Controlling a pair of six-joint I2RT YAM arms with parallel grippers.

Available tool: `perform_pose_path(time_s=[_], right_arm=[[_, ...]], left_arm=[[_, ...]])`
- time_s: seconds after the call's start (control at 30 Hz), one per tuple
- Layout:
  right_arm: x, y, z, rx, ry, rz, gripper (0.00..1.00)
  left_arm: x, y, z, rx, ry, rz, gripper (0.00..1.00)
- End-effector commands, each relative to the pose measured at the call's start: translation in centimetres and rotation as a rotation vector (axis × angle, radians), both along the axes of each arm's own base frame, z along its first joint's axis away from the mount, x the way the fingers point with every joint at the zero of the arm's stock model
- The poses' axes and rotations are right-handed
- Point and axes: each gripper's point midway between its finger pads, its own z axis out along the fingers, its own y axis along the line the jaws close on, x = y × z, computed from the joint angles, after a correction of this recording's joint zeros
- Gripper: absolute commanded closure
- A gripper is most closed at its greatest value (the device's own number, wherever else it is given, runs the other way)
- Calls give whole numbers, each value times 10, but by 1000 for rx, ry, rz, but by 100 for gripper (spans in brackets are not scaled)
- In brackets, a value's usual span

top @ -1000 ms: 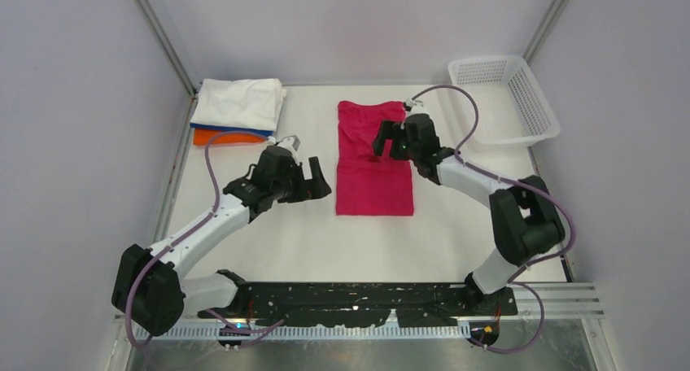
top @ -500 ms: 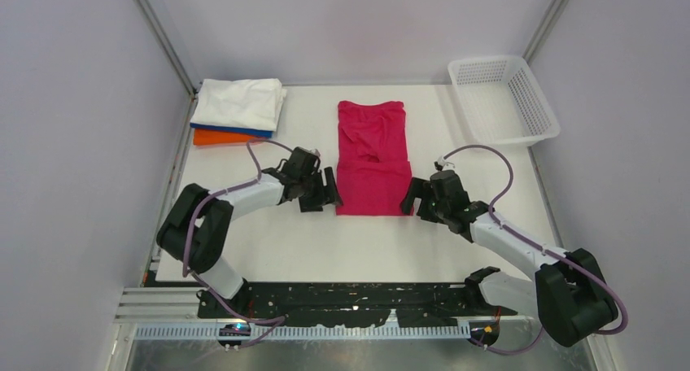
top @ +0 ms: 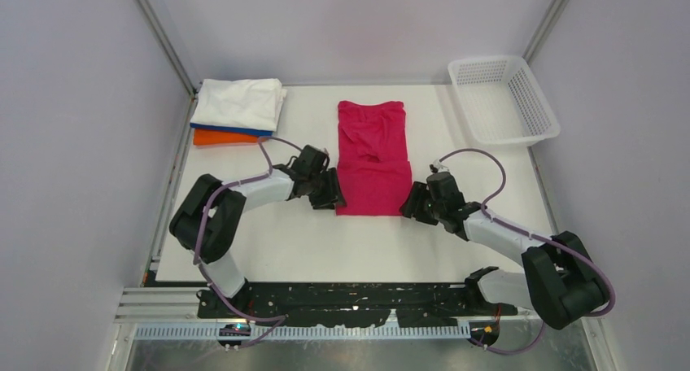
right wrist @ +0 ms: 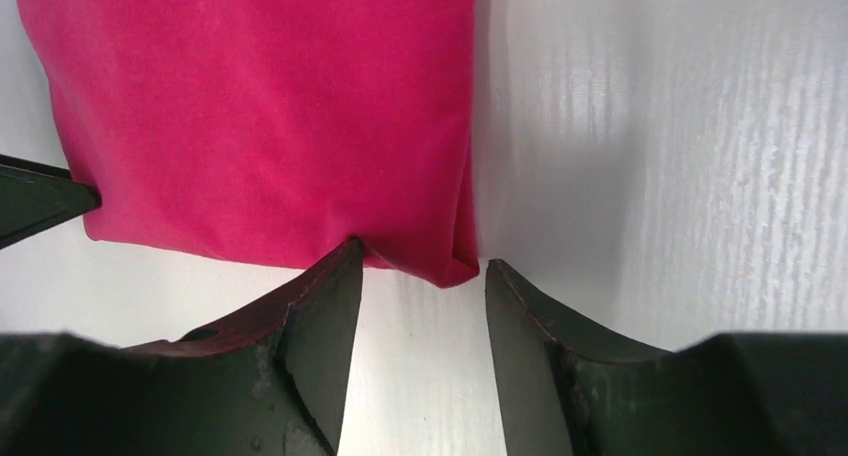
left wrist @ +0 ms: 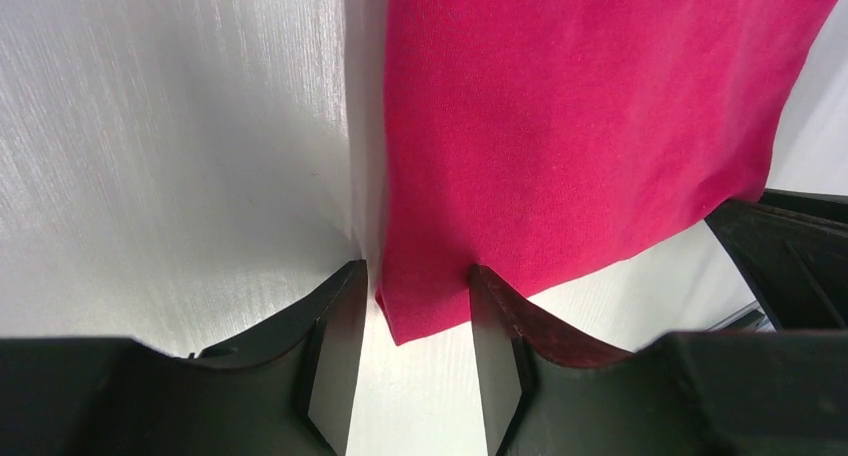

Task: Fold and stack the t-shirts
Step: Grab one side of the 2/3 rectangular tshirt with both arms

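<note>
A magenta-red t-shirt (top: 373, 155), folded into a long strip, lies flat mid-table. My left gripper (top: 334, 194) sits low at its near left corner. In the left wrist view that corner (left wrist: 430, 311) lies between the fingers of the left gripper (left wrist: 418, 276), with the cloth running on past the right finger. My right gripper (top: 409, 202) is at the near right corner. The right wrist view shows the right gripper (right wrist: 420, 256) straddling that corner (right wrist: 445, 261), the jaws still apart. Folded white (top: 240, 102), blue (top: 232, 129) and orange (top: 218, 137) t-shirts are stacked at the far left.
A white mesh basket (top: 504, 98) stands at the far right corner. The table (top: 325, 249) is white, with grey walls on three sides. Each wrist view shows the other gripper's dark finger at its edge.
Both arms dropped from beside and over the magenta shirt to its near corners. Both pairs of jaws have narrowed around those corners.
</note>
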Motion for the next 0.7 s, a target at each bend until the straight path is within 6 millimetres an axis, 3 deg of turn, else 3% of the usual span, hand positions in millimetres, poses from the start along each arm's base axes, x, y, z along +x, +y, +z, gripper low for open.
perform_pose_path(time_s=[0.0, 0.17, 0.43, 0.47, 0.5, 0.53, 0.57, 0.67], right_arm=[[1, 10, -7, 43, 21, 15, 50], [0, 7, -12, 30, 32, 1, 67], [4, 8, -15, 38, 20, -3, 93], [2, 9, -17, 41, 26, -2, 94], [2, 10, -17, 50, 23, 2, 95], [1, 10, -18, 53, 28, 2, 95], [0, 12, -18, 62, 28, 10, 95], [-4, 18, -13, 91, 14, 46, 95]], left_arm=[[0, -4, -1, 12, -1, -10, 56], [-8, -10, -6, 32, 30, -29, 60], [-22, -2, -8, 95, 36, -28, 56], [-23, -4, -9, 92, 39, -32, 58], [-25, -8, -11, 86, 45, -39, 69], [-26, -10, -13, 81, 54, -39, 88], [-26, -14, -14, 68, 57, -41, 100], [-21, -19, -9, 36, 22, -39, 100]])
